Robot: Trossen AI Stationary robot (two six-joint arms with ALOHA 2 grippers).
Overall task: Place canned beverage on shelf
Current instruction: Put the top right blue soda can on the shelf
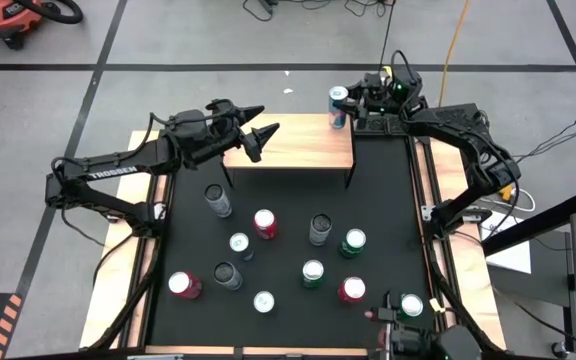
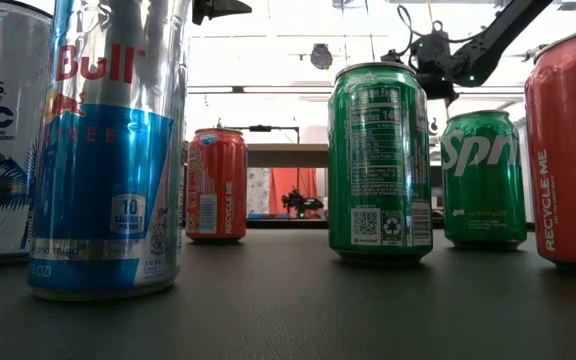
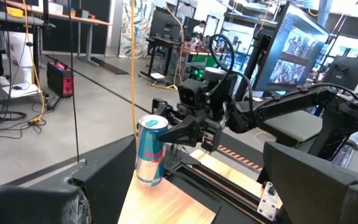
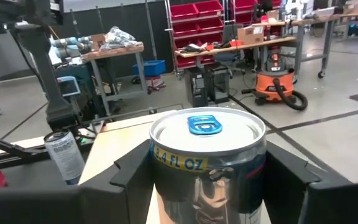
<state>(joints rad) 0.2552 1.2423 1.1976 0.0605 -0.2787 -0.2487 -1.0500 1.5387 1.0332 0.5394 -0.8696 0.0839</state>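
The shelf (image 1: 298, 148) is a light-wood board on thin black legs at the far end of the black table (image 1: 383, 205). A blue-and-silver canned beverage (image 1: 338, 104) stands upright at the shelf's far right corner, with my right gripper (image 1: 344, 108) shut on it. My left wrist view shows this can (image 3: 151, 149) at the edge of the board (image 3: 166, 208). My left gripper (image 1: 266, 120) hangs open over the shelf's left part, pointing level toward the can, with nothing between its fingers. My right gripper pinches the can's side wall (image 4: 207, 165) between its two fingers (image 3: 188, 130), near the top. The fingers lie level and come from the table's far right side. The can stays upright over the shelf's corner; I cannot tell whether its base rests on the board.
Several cans stand spread on the black table in front of the shelf, among them a red one (image 1: 265, 222), a silver one (image 1: 218, 200) and a green one (image 1: 354, 241). In the low view they fill the foreground, such as a green can (image 2: 380, 160).
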